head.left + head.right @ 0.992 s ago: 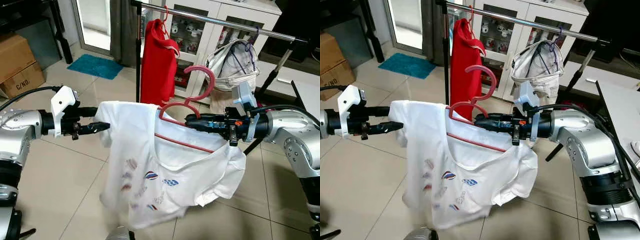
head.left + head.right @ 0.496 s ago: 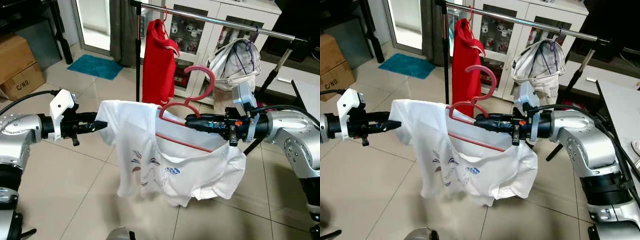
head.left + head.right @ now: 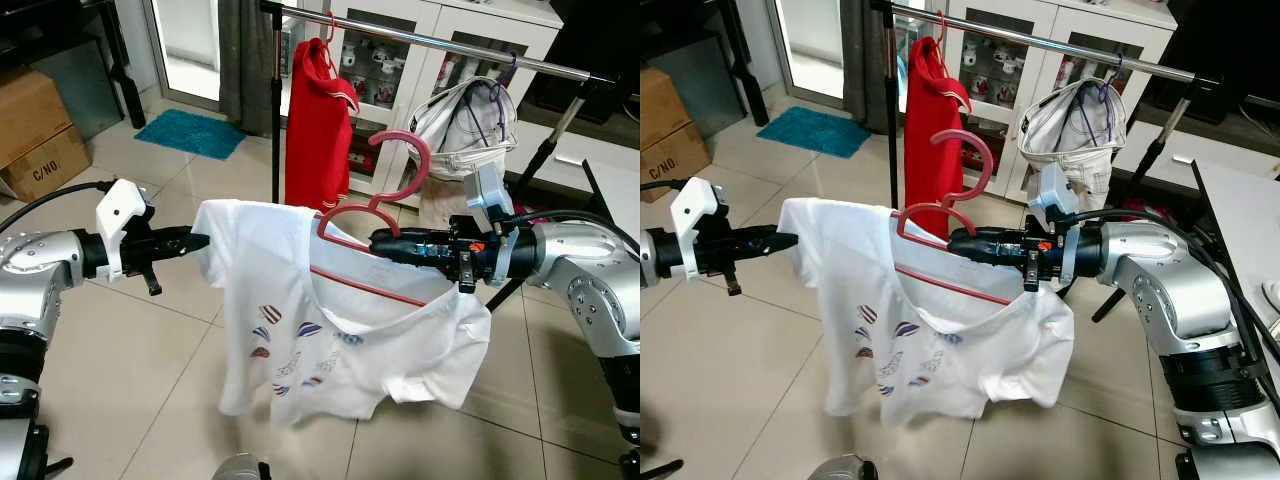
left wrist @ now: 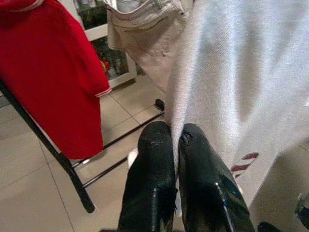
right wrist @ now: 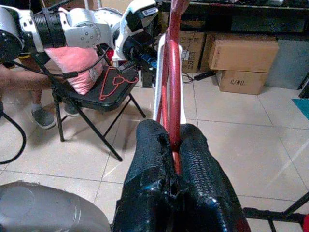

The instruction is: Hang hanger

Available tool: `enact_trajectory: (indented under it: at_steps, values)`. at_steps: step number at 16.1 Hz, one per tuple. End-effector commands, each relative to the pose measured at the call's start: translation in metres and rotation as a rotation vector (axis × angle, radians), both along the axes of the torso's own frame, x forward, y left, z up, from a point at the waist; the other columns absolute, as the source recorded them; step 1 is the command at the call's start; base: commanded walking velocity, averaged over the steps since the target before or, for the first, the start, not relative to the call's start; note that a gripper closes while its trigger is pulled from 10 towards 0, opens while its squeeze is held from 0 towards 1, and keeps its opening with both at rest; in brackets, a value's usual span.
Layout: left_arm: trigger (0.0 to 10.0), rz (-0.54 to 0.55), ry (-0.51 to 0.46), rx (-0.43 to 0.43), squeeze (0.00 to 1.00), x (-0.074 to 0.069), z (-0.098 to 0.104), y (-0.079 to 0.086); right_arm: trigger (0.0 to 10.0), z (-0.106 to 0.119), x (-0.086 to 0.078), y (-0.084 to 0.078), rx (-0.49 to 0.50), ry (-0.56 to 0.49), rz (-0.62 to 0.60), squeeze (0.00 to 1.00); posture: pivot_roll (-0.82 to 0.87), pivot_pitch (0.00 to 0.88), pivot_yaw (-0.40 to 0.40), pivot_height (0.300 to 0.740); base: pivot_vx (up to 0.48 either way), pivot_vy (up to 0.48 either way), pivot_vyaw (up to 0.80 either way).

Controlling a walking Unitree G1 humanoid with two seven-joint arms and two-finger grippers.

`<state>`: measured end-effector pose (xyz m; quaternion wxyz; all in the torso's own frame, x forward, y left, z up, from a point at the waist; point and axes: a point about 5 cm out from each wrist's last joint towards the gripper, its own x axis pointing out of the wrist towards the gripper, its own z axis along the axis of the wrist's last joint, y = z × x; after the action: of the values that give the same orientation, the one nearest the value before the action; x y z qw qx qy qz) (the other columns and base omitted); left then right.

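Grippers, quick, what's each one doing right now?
Left gripper: shut on the white shirt.
Right gripper: shut on the red hanger.

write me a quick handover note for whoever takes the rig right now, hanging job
Right gripper: shut on the red hanger, holding it at chest height in front of the clothes rail.
Left gripper: shut on the edge of the white t-shirt, at its shoulder.
The t-shirt is draped on the hanger, one side bunched near the right gripper.
The rail already carries a red shirt and a pale garment, with free bar between them.
Done: shirt mostly on the hanger.
Left: straighten the shirt, lift the hook onto the rail, release both grippers.
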<state>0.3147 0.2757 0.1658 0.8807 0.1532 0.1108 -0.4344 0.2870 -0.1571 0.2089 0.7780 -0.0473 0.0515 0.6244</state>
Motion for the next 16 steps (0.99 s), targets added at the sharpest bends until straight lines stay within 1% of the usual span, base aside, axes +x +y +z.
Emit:
enact_trajectory:
  at_steps: [1,4,5,7,8,10,14,15,16]
  values:
    - [0.0,0.009,-0.016,-0.003,0.00,0.002,0.001,-0.001,10.0,0.009,-0.003,-0.001,0.018,-0.039,0.005,0.00,-0.07,0.000,-0.037,0.740,0.000,0.000,0.00]
    - [0.0,0.091,-0.066,-0.003,0.00,0.007,0.003,0.003,10.0,0.010,-0.003,-0.001,0.021,-0.042,0.003,0.00,-0.07,0.000,-0.035,0.740,0.000,0.000,0.00]
    - [0.0,0.201,-0.107,-0.017,0.00,0.013,0.004,0.010,10.0,0.010,-0.003,-0.001,0.025,-0.045,0.000,0.00,-0.07,0.000,-0.036,0.740,0.000,0.000,0.00]
    - [0.0,0.305,-0.126,-0.031,0.00,0.016,0.004,0.016,10.0,0.010,-0.003,0.000,0.028,-0.047,0.000,0.00,-0.07,0.000,-0.036,0.740,0.000,0.000,0.00]
    - [0.0,0.390,-0.127,-0.038,0.00,0.018,0.001,0.021,10.0,0.011,-0.002,0.000,0.029,-0.048,0.000,0.00,-0.07,0.000,-0.039,0.740,0.000,0.000,0.00]
    - [0.0,0.478,-0.118,-0.034,0.00,0.018,-0.004,0.028,10.0,0.011,-0.002,-0.001,0.026,-0.050,0.000,0.00,-0.07,0.000,-0.041,0.740,0.000,0.000,0.00]
    - [0.0,0.550,-0.110,-0.043,0.00,0.017,-0.011,0.032,10.0,0.011,-0.001,-0.002,0.016,-0.051,-0.008,0.00,-0.07,0.000,-0.042,0.740,0.000,0.000,0.00]
    - [0.0,0.540,-0.112,-0.049,0.00,0.017,-0.012,0.030,10.0,0.011,-0.001,-0.003,0.015,-0.050,-0.010,0.00,-0.07,0.000,-0.041,0.740,0.000,0.000,0.00]
    - [4.2,0.484,-0.121,-0.077,0.00,0.017,-0.012,0.021,10.0,0.010,-0.001,-0.003,0.013,-0.047,-0.014,0.00,-0.07,0.000,-0.043,0.740,0.000,0.000,0.00]
